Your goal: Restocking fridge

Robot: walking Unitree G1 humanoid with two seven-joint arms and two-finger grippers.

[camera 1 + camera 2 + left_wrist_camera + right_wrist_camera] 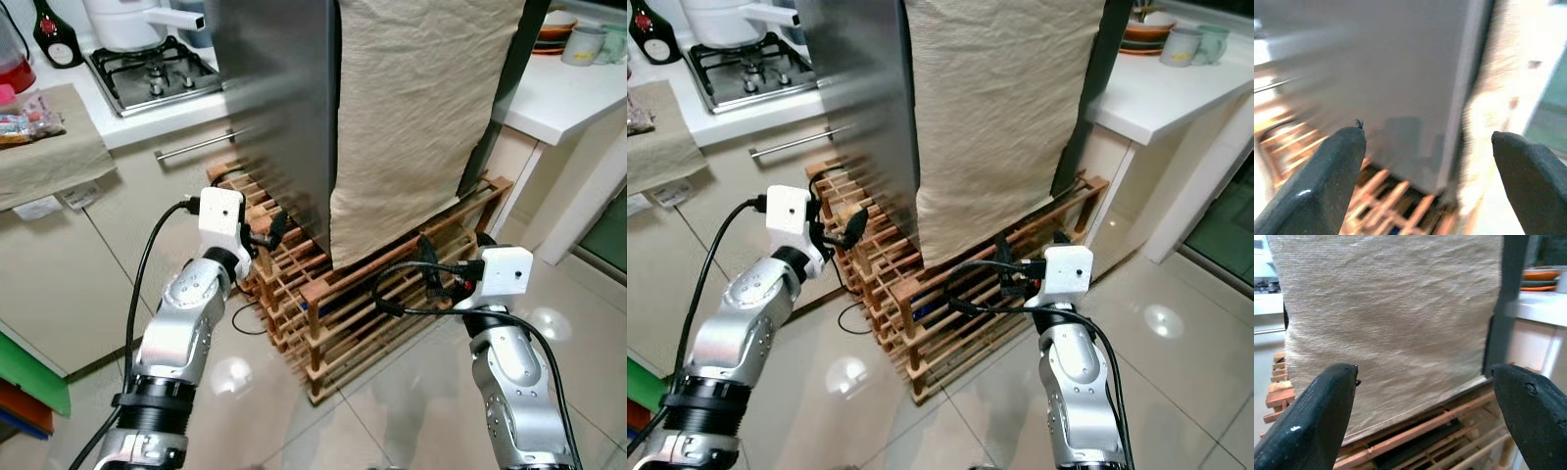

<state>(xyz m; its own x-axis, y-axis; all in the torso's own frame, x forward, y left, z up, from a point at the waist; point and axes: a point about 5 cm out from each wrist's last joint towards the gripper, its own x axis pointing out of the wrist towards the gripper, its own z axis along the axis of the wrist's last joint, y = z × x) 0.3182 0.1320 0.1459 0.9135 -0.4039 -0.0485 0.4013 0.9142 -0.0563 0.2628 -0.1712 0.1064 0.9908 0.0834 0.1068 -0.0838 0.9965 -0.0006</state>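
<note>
Before fridge (279, 108), cloth-draped (421, 117), atop wooden rack (333, 304): left gripper (269, 235), right gripper (431, 269), fingers apart, empty. Step: approach. Next: likely grasping door edge.

I stand in a home kitchen: a gas hob (155, 70) set in a white surface (147, 117), a steel fridge (279, 108) draped with beige cloth (416, 117), stacked dishes (555, 29), a wooden rack (343, 294) on glossy tiled floor (392, 411).
</note>
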